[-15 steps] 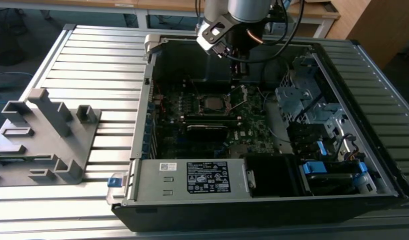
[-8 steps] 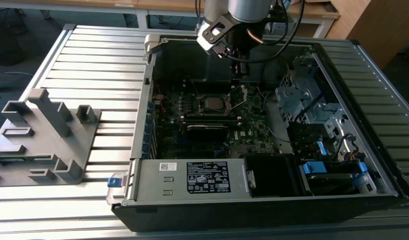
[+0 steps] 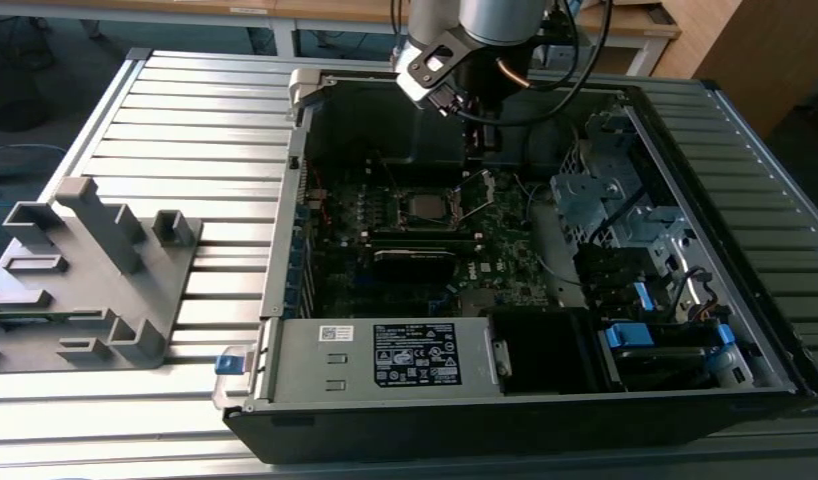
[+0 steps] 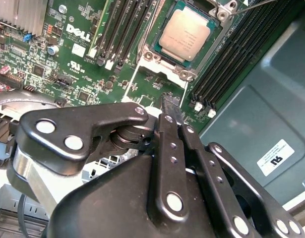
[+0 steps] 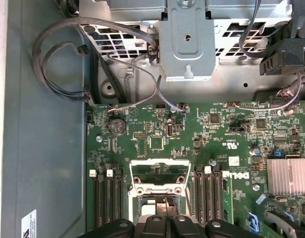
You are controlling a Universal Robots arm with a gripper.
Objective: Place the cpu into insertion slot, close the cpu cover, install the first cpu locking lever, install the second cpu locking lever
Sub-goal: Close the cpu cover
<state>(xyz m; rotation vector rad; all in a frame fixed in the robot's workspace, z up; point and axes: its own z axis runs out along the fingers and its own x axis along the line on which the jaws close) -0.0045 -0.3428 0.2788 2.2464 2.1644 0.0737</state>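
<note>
The cpu (image 4: 186,34), a square chip with a dull silver top, lies flat in the insertion slot (image 4: 153,55) on the green motherboard; in the exterior view the cpu (image 3: 427,207) sits mid-board. The cpu cover (image 5: 156,162), a thin silver frame, stands raised off the slot; its side rail (image 4: 131,79) runs toward my gripper. My gripper (image 4: 169,105) hangs above the board with its thin fingers together, right at the cover's raised edge, nothing visibly held. The first wrist view shows the gripper (image 5: 167,202) over the frame. Thin wire levers flank the slot.
The open computer case (image 3: 282,250) lies on a slatted metal table. Black memory slots (image 4: 120,29) run along both sides of the socket. A drive cage and loose cables (image 5: 92,64) crowd one end. A grey fixture (image 3: 82,270) stands at the exterior view's left.
</note>
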